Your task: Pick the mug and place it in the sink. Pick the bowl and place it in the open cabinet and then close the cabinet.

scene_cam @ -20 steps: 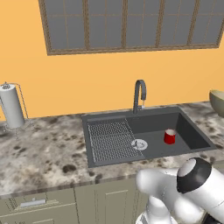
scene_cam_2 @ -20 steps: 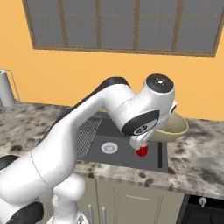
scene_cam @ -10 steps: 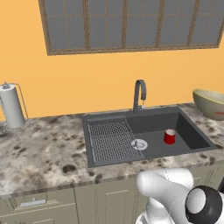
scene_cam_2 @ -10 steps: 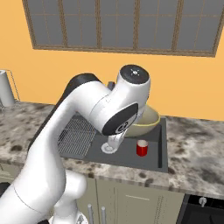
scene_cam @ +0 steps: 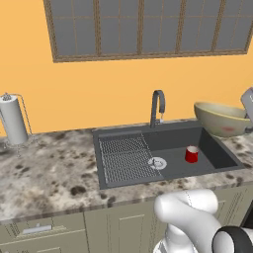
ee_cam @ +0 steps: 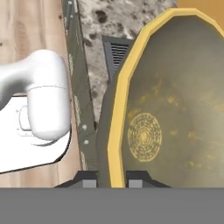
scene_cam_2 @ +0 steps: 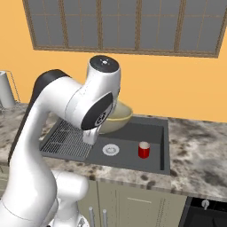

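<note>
Gripping the bowl (ee_cam: 175, 109) by its rim, the end effector (ee_cam: 111, 180) held it clear of the worktop (scene_cam: 44, 173), with one finger on each face of the thin wall. This pinch suits a wide vessel that the fingers could not span across its full width. The bowl was held roughly upright ahead of the end effector, its mottled inside open to the hand view and carrying nothing. In the left base view the bowl (scene_cam: 220, 118) hung above the right end of the sink (scene_cam: 163, 153), well above the basin floor.

The mug (scene_cam_2: 143, 150) stood upright in the sink (scene_cam_2: 128, 155), below and beyond the end effector, near the drain (scene_cam_2: 111, 150). Judged from this, the first part of the task was done. The basin held the mug and nothing else that could be made out.

The bowl was raised, probably for carriage to the cabinet. Because the bowl hung from one edge, a slip under swing was the likely risk.
</note>
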Motion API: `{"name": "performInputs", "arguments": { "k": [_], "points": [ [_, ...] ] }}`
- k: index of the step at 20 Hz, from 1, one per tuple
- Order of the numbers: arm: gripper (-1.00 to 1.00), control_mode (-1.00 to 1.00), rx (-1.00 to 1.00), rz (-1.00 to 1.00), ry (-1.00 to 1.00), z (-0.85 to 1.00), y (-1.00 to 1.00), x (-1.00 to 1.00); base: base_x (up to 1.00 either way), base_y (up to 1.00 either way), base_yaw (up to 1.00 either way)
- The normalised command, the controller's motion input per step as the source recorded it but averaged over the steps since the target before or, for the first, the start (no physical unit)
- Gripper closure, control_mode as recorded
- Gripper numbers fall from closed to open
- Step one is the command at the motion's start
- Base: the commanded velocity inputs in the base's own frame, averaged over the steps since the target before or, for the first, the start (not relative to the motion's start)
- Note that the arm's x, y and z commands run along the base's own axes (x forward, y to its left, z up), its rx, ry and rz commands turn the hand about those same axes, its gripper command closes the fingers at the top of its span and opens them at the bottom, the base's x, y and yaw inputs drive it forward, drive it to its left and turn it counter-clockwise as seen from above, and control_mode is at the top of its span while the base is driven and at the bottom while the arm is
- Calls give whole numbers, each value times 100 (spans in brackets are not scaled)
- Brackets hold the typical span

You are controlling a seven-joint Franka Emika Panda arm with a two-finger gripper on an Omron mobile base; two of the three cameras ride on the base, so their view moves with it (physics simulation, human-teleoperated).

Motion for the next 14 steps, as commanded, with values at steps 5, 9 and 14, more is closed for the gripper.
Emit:
{"name": "performInputs", "arguments": {
  "k": [5, 9, 14],
  "points": [
    [100, -100, 0, 5, 0, -2, 72, 26, 0, 0, 0],
    [100, -100, 0, 3, 0, -1, 48, 41, 0, 0, 0],
    [100, -100, -1, 4, -7, -12, 30, 48, 0, 0, 0]
  ]
}}
